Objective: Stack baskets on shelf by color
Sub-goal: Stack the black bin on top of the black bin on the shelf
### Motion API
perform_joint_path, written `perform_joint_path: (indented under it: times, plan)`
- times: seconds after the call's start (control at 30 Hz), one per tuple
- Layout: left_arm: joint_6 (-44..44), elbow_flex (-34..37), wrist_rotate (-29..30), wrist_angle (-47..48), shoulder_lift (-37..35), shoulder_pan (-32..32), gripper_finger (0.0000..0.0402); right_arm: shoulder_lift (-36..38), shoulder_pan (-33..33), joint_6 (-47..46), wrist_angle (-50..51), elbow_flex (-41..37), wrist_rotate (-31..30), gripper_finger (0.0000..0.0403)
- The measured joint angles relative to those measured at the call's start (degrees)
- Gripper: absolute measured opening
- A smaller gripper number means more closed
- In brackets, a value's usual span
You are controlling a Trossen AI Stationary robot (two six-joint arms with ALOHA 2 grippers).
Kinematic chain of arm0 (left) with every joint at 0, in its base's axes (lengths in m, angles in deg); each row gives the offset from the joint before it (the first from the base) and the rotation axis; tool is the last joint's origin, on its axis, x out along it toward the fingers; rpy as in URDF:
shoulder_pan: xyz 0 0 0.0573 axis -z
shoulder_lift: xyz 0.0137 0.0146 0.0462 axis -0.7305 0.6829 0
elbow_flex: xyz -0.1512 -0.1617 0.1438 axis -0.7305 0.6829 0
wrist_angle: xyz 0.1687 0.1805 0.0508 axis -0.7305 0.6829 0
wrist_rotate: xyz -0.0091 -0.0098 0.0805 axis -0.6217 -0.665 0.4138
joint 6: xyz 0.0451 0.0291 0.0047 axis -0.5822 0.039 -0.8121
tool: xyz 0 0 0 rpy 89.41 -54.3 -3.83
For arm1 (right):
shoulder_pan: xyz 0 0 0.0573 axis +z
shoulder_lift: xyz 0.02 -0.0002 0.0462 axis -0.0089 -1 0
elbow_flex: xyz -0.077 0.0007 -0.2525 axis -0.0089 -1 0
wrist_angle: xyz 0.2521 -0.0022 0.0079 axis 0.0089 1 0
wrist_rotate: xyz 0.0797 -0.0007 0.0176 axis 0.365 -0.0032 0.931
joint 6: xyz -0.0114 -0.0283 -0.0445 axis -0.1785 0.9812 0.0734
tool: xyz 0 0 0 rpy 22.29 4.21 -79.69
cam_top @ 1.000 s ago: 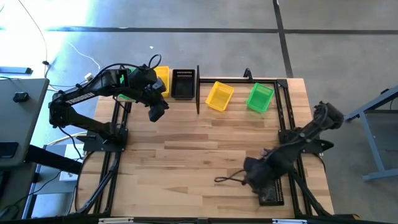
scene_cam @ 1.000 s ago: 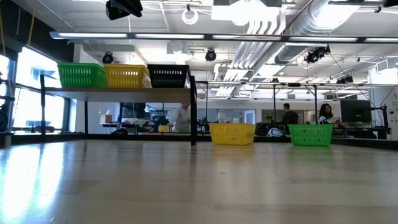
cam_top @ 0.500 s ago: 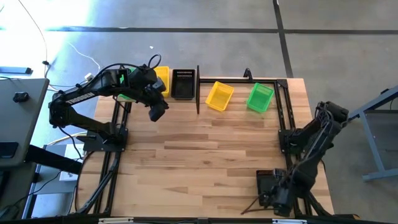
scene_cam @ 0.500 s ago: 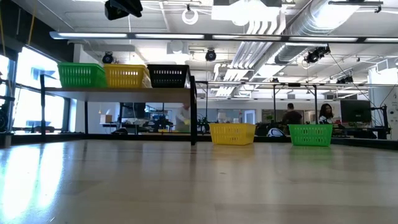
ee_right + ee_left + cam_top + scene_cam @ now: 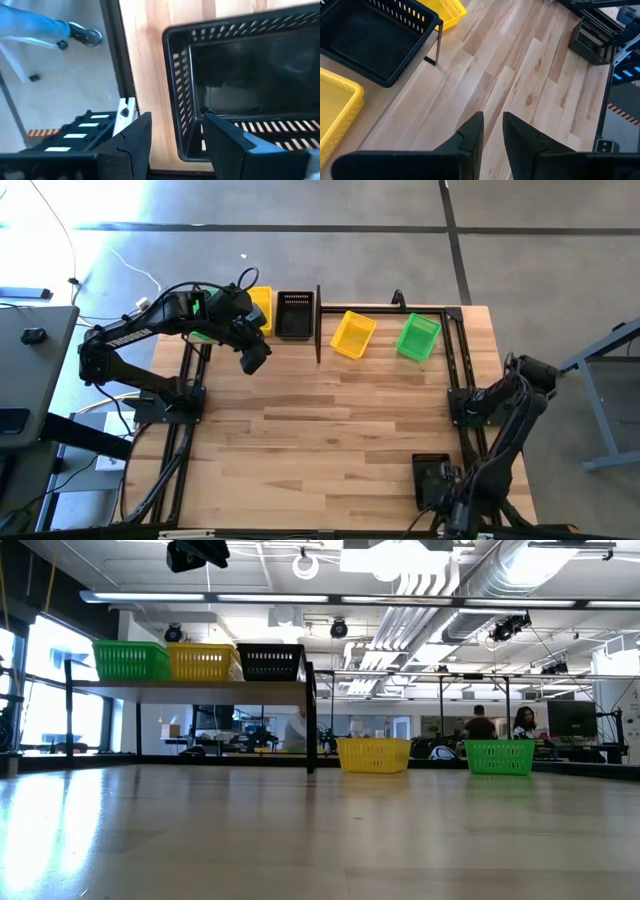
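Observation:
The shelf [image 5: 190,683] stands at the table's far left and carries a green basket [image 5: 130,660], a yellow basket [image 5: 260,305] and a black basket [image 5: 294,313] side by side. To its right, a yellow basket [image 5: 352,333] and a green basket [image 5: 418,337] sit on the table. Another black basket [image 5: 432,478] rests near the right front corner. My right gripper [image 5: 175,137] is open above it, its fingers standing on either side of one basket wall [image 5: 181,90] without touching. My left gripper [image 5: 252,358] hangs high in front of the shelf, slightly open and holding nothing.
A bare black metal frame [image 5: 462,370] runs along the table's right edge, close to the black basket. The shelf's black upright [image 5: 318,325] stands between the shelf and the loose baskets. Bare wood [image 5: 320,430] fills the table's middle. People move in the room beyond.
My right gripper has swung toward the right front corner, sinking and rolling, and now stands over the black basket there. The baskets have stayed put.

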Motion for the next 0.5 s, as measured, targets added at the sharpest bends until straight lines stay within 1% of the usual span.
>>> perform_joint_path:
  times: [0.3,0.5]
  plan:
    - [-0.15,0.0,-0.01,-0.02,0.0,-0.02,0.0062,-3.5,0.01,-0.3,-0.92,0.04,0.2,0.0161]
    - [-0.2,0.0,-0.01,-0.01,0.0,-0.02,0.0062,-7.01,-0.01,-0.07,-0.9,0.04,3.17,0.0161]
